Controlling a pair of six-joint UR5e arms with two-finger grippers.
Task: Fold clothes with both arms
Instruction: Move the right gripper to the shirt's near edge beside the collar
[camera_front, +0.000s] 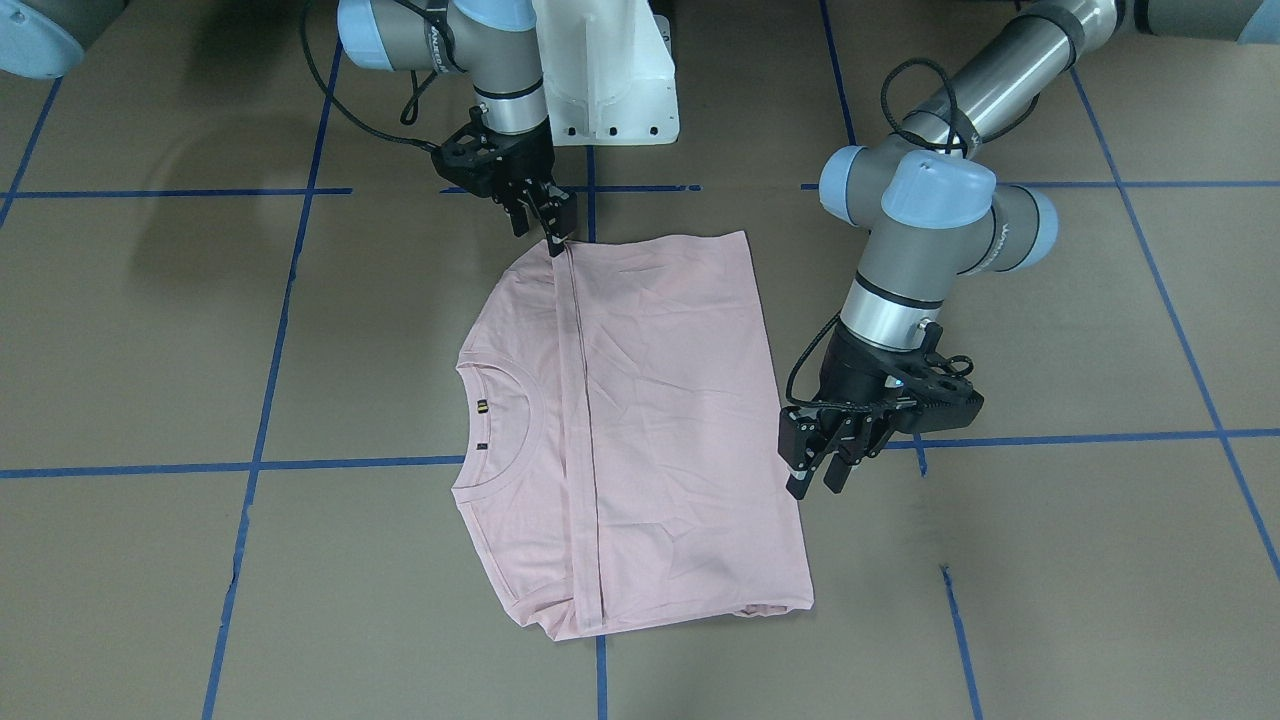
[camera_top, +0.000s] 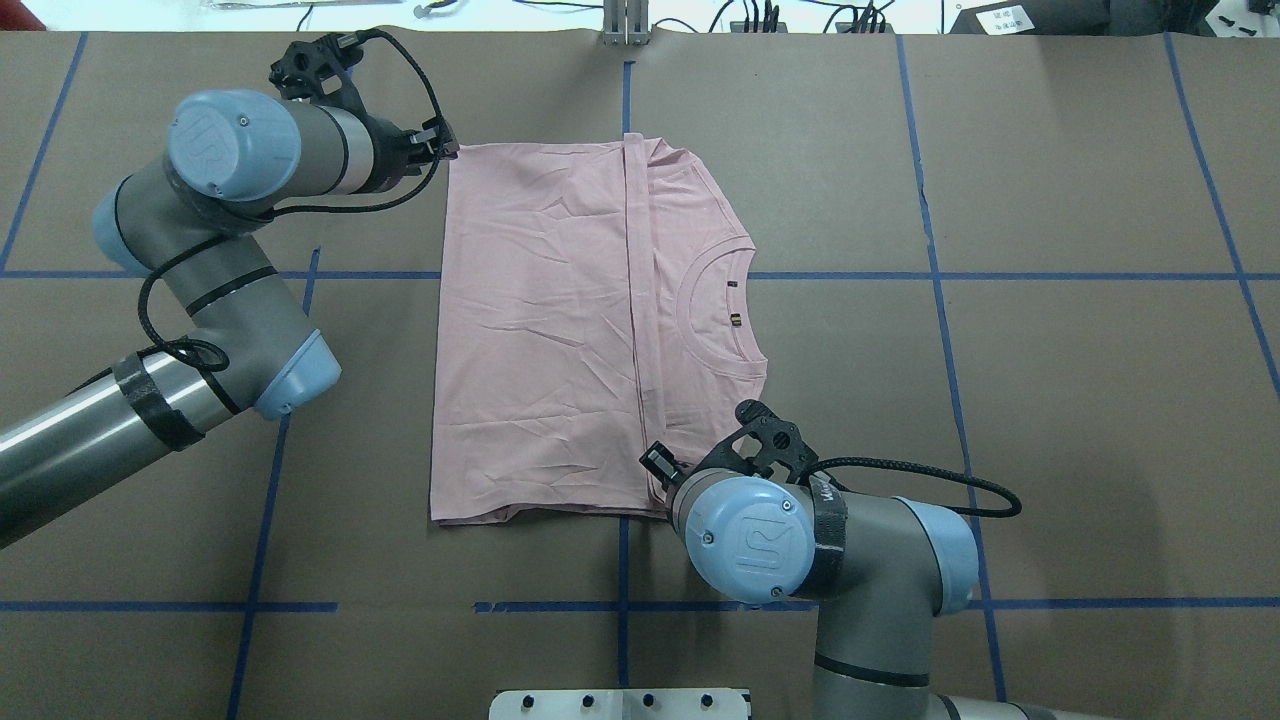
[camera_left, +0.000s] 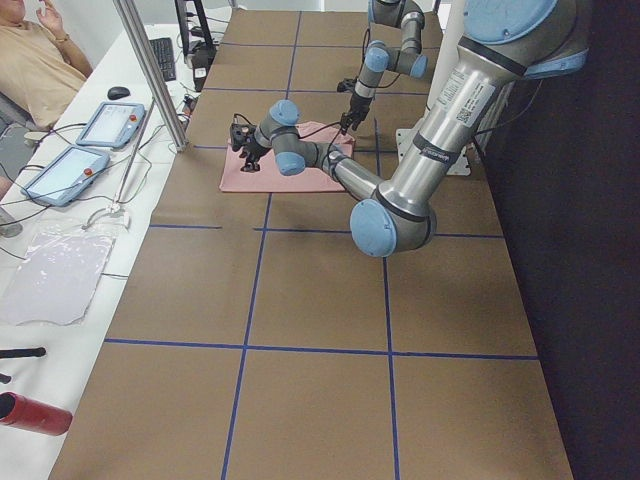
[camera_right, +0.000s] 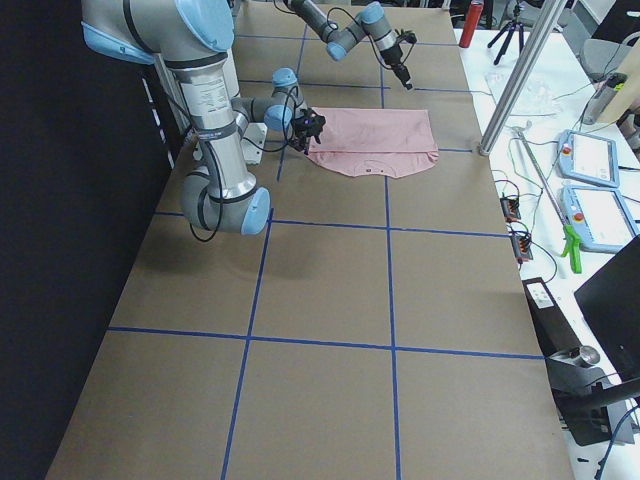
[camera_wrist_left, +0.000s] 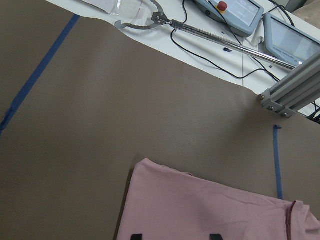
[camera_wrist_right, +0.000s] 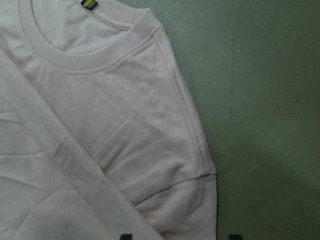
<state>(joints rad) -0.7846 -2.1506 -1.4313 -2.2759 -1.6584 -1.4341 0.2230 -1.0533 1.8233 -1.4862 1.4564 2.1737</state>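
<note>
The pale pink T-shirt (camera_front: 660, 400) lies flat and folded on the brown table, ribbed collar (camera_top: 715, 310) showing and a folded edge running across it; no print is visible. My left gripper (camera_front: 815, 482) is open and empty, held above the table by the shirt's far corner on my left side (camera_top: 448, 152); its wrist view shows that corner (camera_wrist_left: 200, 210) below its spread fingertips. My right gripper (camera_front: 548, 228) is open and low at the shirt's near edge by the fold line (camera_top: 655, 465). Its wrist view shows the shoulder and folded sleeve (camera_wrist_right: 125, 125) close under it.
The white pedestal base (camera_front: 610, 80) stands at the table's near edge. Blue tape lines (camera_top: 940, 275) grid the table. An aluminium post (camera_wrist_left: 290, 95), tablets and cables lie past the far edge. A seated person (camera_left: 30, 60) is beyond it.
</note>
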